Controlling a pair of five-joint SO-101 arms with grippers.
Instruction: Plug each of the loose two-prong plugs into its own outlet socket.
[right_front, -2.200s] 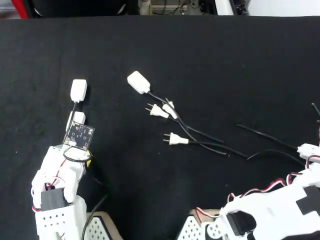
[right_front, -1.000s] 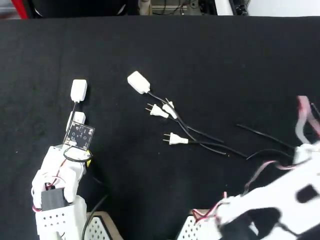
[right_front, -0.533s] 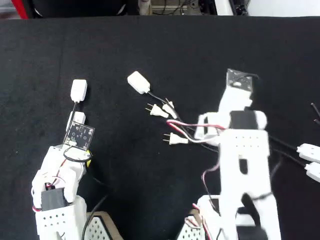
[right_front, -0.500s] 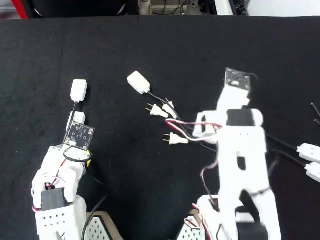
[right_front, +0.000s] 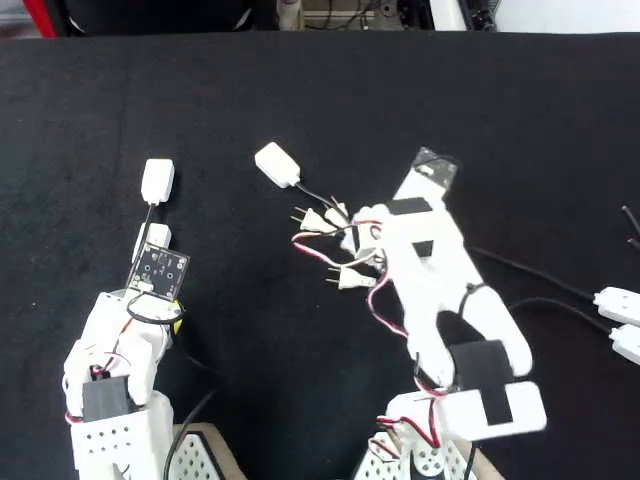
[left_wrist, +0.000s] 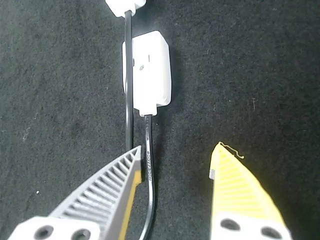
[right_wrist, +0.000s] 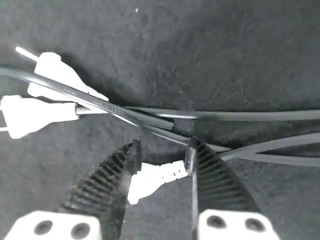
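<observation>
The right gripper (right_wrist: 162, 145) is straddling a plug (right_wrist: 152, 181) with jaws apart, covering its cord end. The left gripper (left_wrist: 178, 148) is hovering partly open near an outlet socket (left_wrist: 148, 70).

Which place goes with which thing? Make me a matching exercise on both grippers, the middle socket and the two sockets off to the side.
1 left gripper
2 right gripper
3 middle socket
4 socket pair

A at the table's right edge
B open around a white plug
C open, facing a white socket
D just beyond the loose plugs

Pairs: 1-C, 2-B, 3-D, 4-A
</observation>
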